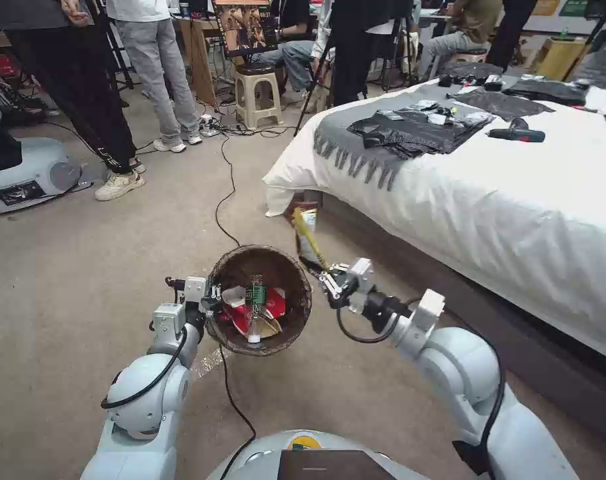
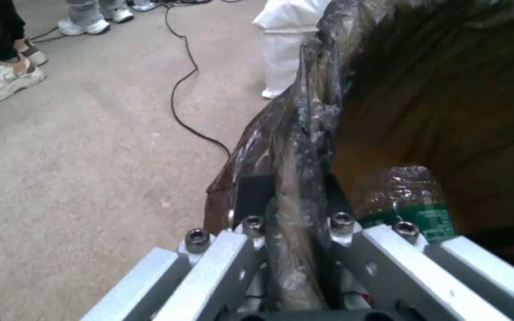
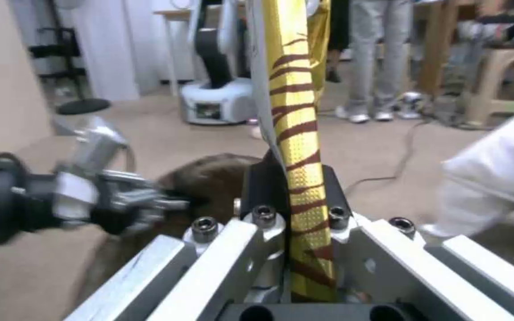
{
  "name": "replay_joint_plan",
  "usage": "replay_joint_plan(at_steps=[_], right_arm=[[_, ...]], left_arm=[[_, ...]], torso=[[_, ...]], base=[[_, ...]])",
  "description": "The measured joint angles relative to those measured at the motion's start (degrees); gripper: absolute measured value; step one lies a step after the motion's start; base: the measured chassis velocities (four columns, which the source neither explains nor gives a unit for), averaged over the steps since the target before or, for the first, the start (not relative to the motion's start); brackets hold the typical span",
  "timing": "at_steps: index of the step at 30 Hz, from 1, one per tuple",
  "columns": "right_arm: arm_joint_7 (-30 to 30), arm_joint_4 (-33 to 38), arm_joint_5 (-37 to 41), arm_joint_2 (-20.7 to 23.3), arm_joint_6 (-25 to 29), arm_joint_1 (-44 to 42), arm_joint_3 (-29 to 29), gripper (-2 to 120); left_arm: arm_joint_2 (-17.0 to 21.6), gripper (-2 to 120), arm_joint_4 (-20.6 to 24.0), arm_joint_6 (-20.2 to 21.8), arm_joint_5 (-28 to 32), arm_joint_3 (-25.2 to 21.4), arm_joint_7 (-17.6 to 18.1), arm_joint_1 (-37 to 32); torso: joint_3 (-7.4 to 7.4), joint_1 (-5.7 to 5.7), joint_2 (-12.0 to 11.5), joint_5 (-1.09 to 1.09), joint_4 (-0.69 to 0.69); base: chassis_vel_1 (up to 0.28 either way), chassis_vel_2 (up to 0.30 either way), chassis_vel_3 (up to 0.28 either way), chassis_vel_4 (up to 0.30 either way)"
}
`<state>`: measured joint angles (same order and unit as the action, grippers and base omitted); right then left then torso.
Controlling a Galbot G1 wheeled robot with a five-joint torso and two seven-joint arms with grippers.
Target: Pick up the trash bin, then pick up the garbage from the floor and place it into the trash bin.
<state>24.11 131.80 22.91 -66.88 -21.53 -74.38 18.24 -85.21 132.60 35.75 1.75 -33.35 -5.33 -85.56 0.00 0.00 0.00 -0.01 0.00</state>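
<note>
My left gripper (image 1: 213,298) is shut on the near-left rim of the trash bin (image 1: 256,260), a round bucket lined with a dark brown bag, and holds it off the carpet. Inside lie a green-labelled bottle (image 1: 255,301) and red-and-white cartons (image 1: 275,308). The left wrist view shows the fingers (image 2: 251,196) clamped over the bagged rim (image 2: 304,147), with the bottle (image 2: 415,200) just inside. My right gripper (image 1: 326,273) is shut on a yellow snack wrapper (image 1: 308,237), just right of the bin's rim. That striped wrapper (image 3: 296,133) stands up between the right fingers, and the bin (image 3: 209,176) lies beyond it.
A bed (image 1: 489,200) with a white cover and dark clothes fills the right side, its corner close to my right gripper. A long black cable (image 1: 224,200) runs across the carpet toward the bin. People, a stool (image 1: 257,93) and another robot's base (image 1: 26,177) stand farther back.
</note>
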Motion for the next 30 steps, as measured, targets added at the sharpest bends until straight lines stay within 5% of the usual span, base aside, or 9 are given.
replay_joint_plan(at_steps=[9,19,30], right_arm=[[-2.76,-4.46,-2.06,-0.37,-1.31,3.13,-9.78,0],[-6.8,-7.6,-4.1,-0.84,-1.94,3.99,-14.34,-2],[-10.77,-8.46,-4.4,-0.93,-2.21,4.76,-16.12,37]], left_arm=[[-0.24,2,0.06,0.0,-0.38,0.19,0.02,0.09],[-0.47,2,0.49,0.0,-0.68,0.59,0.06,0.09],[-0.37,2,1.29,0.05,-0.68,0.53,0.02,-0.21]], torso=[[0.0,0.0,0.0,0.01,0.0],[0.0,0.0,0.0,0.0,0.0],[0.0,0.0,0.0,0.01,0.0]], base=[[0.0,0.0,0.0,0.0],[0.0,0.0,0.0,0.0],[0.0,0.0,0.0,0.0]])
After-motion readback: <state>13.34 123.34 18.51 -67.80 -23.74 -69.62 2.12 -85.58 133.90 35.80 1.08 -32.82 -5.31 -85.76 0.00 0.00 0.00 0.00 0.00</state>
